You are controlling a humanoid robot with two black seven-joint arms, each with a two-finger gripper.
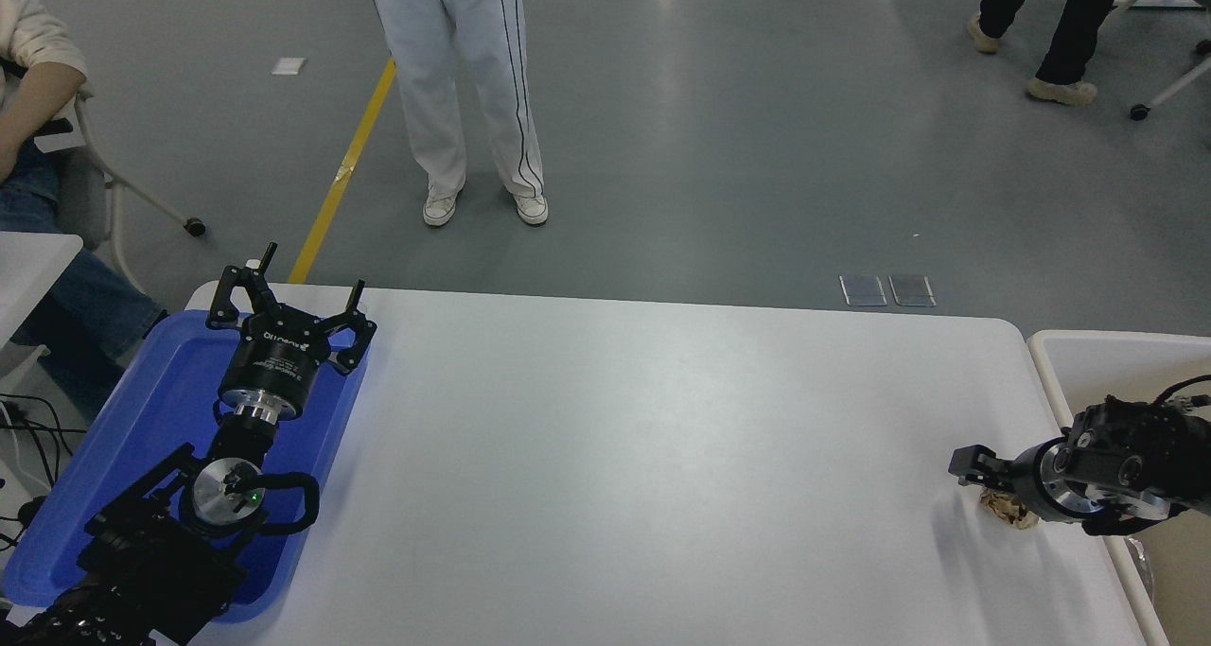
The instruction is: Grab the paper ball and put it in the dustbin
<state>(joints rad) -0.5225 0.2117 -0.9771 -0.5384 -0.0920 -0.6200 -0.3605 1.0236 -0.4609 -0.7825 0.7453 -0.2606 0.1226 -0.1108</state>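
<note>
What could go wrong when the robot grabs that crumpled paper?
The paper ball lies mostly hidden under the right gripper, so the grab might catch only an edge and drop it. The ball also sits near the table edge beside the dustbin; a nudge could knock it off instead of in.

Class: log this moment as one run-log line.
right pincer: low over paper ball | ball: on table | dustbin: right
</note>
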